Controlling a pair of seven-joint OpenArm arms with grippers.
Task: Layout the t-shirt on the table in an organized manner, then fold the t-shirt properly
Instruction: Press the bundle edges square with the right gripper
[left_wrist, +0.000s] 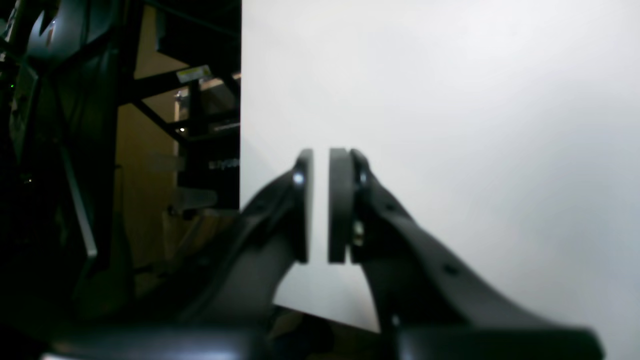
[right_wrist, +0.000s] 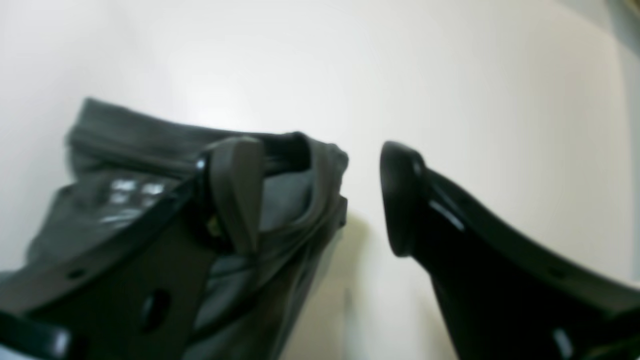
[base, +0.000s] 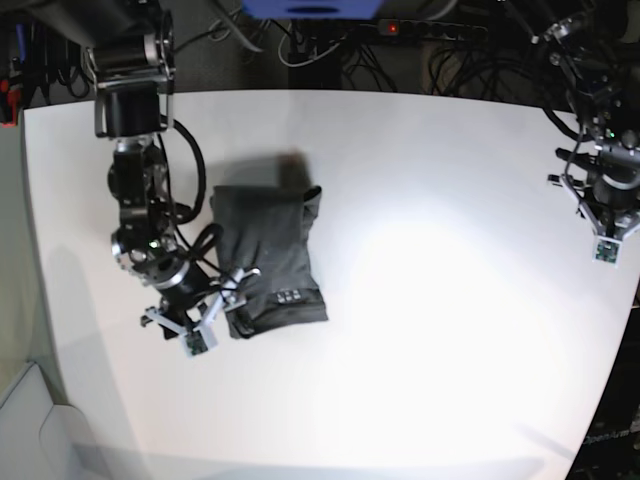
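Note:
The t-shirt (base: 266, 255) is a dark grey, folded bundle lying on the left half of the white table (base: 440, 300). My right gripper (right_wrist: 320, 165) hangs open just above the shirt's near edge. One finger (right_wrist: 235, 190) is over the cloth (right_wrist: 125, 165) and the other is over bare table (right_wrist: 475, 75), with nothing gripped between them. In the base view this gripper (base: 225, 298) sits at the shirt's lower left corner. My left gripper (left_wrist: 320, 165) is shut, its pads nearly touching and empty, over the table's far right edge, well away from the shirt.
Cables and a power strip (base: 430, 28) run behind the table's back edge. The left arm (base: 603, 190) stands at the right rim. A dark frame and shelving (left_wrist: 190, 115) lie beyond the table's edge in the left wrist view.

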